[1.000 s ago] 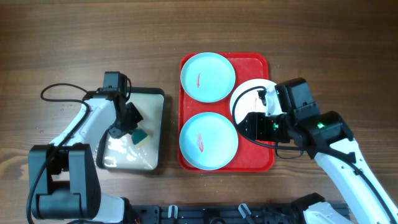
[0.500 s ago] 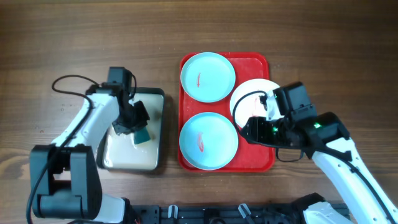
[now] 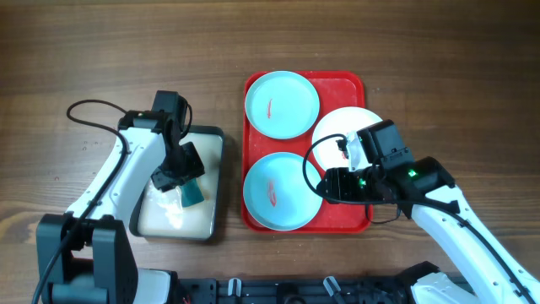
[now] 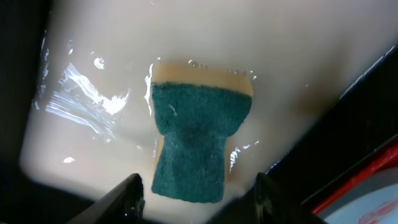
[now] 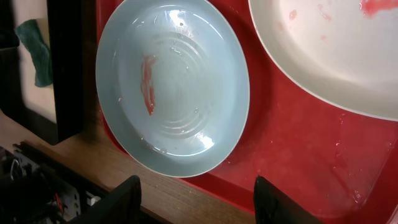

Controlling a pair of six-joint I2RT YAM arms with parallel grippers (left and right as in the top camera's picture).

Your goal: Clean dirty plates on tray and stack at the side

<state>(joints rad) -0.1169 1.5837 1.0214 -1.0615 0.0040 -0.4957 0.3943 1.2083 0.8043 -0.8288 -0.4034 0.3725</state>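
1. Plates: all three sit on the red tray point(image 3: 346, 87). The far blue plate point(image 3: 282, 104) lies at the tray's far end. The near blue plate point(image 3: 283, 191) lies at the near end. The white plate point(image 3: 336, 128) lies on the right side, reaching the right rim, and my right arm partly covers it.
2. Soiling: each plate shows a red smear. The two on the blue plates are thin streaks left of centre. The one on the white plate is partly hidden in the overhead view.
3. Right pincer point(image 3: 321, 187): my fingers are apart and hold nothing. The pincer is over the near right part of the red tray, just beside the right edge of the near blue plate and close to the white plate. It is well above the tray.
4. Left pincer point(image 4: 196, 188): my fingers are apart and hold nothing. The pincer is over the cream tray point(image 3: 218, 169).
5. Sponge point(image 4: 196, 146): it lies flat, green side up, in the wet cream tray. Its near end sits between my left fingertips, with a gap on each side.
6. Layout: the cream tray stands just left of the red tray, with a narrow strip of wooden table point(image 3: 101, 51) between them.
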